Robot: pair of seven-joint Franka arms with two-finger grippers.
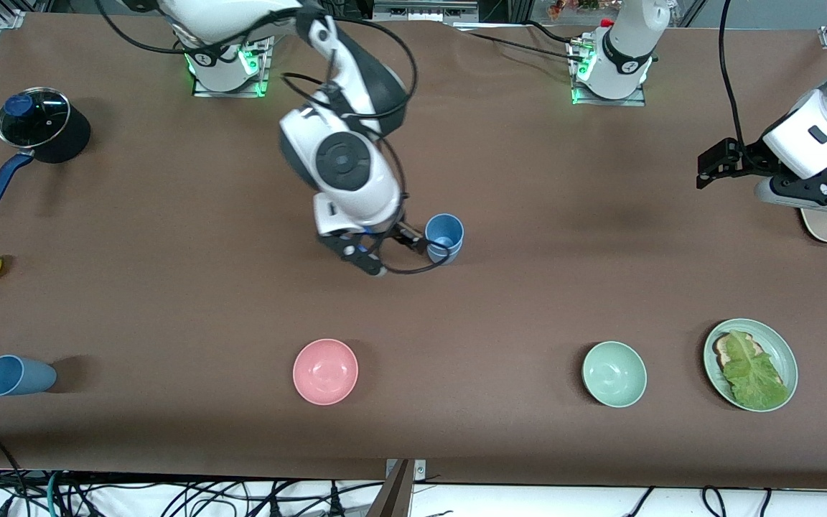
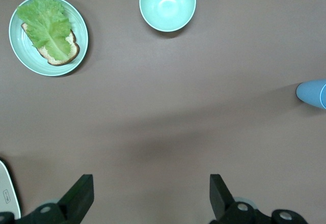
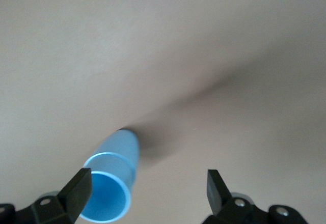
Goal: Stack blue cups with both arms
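Right hand (image 1: 413,248): jaws spread wide, grasping nothing, moving well above and to one side of the stacked blue cups (image 1: 445,238) near the middle of the desk (image 1: 528,215). The right wrist view shows one finger (image 3: 76,191) overlapping the upper cup (image 3: 109,180) only in the picture, with the other finger well clear; the cup is well below both.

The stack: one blue cup is nested in another, standing upright, a seam line marking where the upper meets the lower. Judged from this, the placing step is complete and the release made. The right hand is already clear of the rim.

Left hand (image 1: 708,166): released, jaws apart, holding nothing, waiting over the left arm's end of the desk.

A third blue cup (image 1: 17,375) lies on its side near the front corner at the right arm's end; if it belongs to the task, it remains unstacked.

Differences between views: only the front view shows the lying cup and the pink bowl (image 1: 325,371). The left wrist view shows the pale green bowl (image 2: 167,4) and the plate with lettuce on bread (image 2: 48,34) in detail.
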